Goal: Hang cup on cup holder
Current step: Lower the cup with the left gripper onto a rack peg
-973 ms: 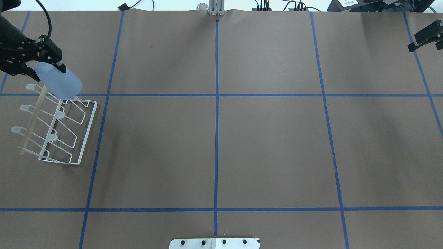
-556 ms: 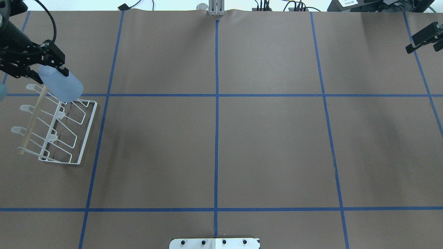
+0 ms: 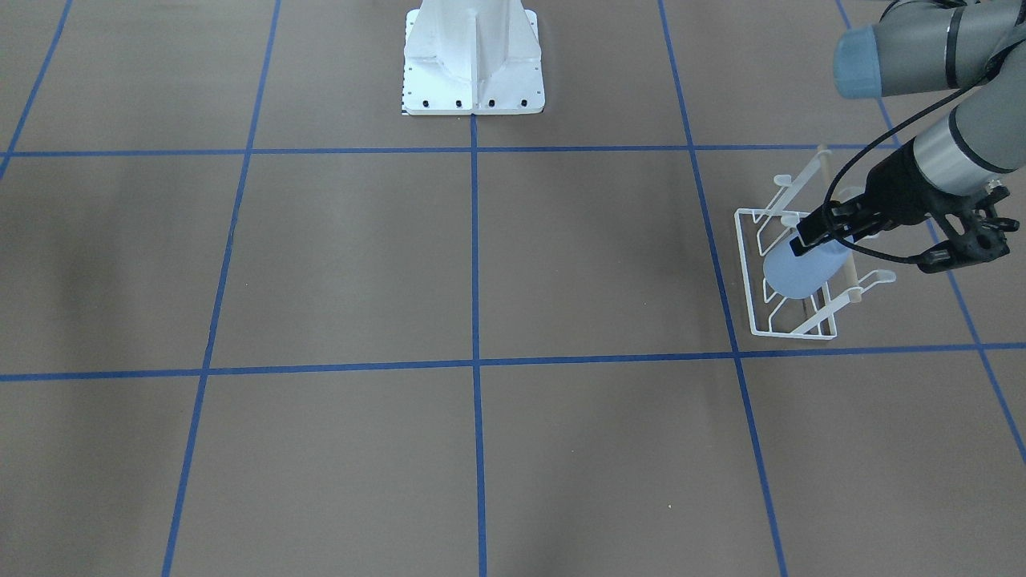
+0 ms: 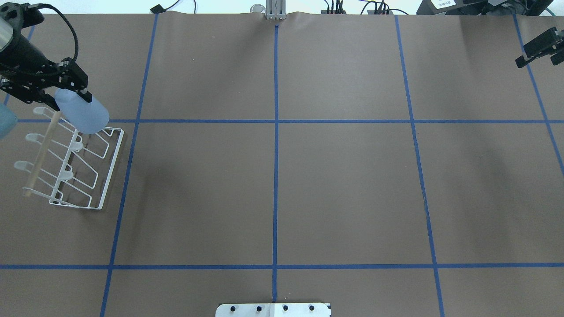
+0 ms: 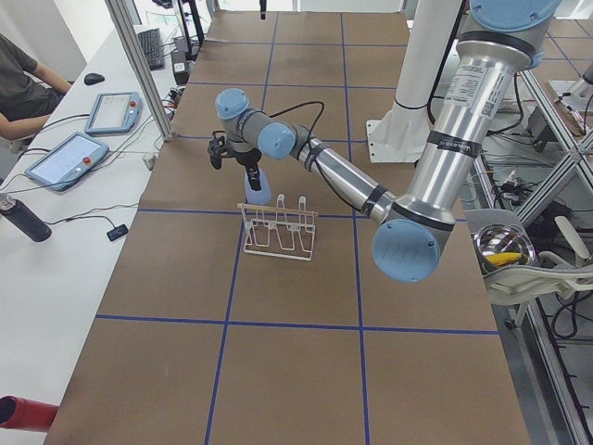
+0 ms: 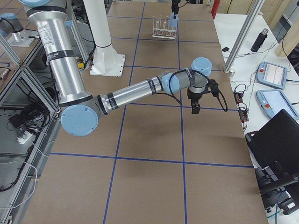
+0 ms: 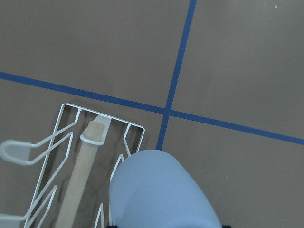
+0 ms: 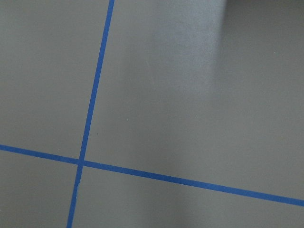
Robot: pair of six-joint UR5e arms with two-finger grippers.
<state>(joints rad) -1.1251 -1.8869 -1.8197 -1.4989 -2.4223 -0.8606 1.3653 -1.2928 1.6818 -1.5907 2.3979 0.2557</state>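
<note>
**Front camera:** My left gripper (image 3: 813,240) was at the right edge of the frame, pinching the pale blue cup (image 3: 797,276) by its upper end. The cup hung tilted over the lower half of the white wire rack (image 3: 801,322), right of centre on the brown table (image 3: 481,264). Whether it touched a peg could not be told.

**Overhead camera:** The cup sat at upper left, overlapping the top end of the rack, just right of its wooden rod (image 4: 43,149). My right gripper (image 4: 531,50) hung at the upper right edge, well apart from both. I could not tell whether its fingers were spread or pressed together.

**Left-end camera:** The cup stood nearly upright above the left end of the rack, left of centre in the frame.

**Right-end camera:** Cup and rack appeared small at top centre, the cup at the rack's right end. My right arm lay across mid-frame, its gripper pointing down.

**Left wrist camera:** The cup's rounded end filled the bottom centre. The rack and wooden rod were at lower left, with a cross of blue tape (image 7: 166,111) above.

**Right wrist camera:** The table and blue tape filled the frame.
</note>
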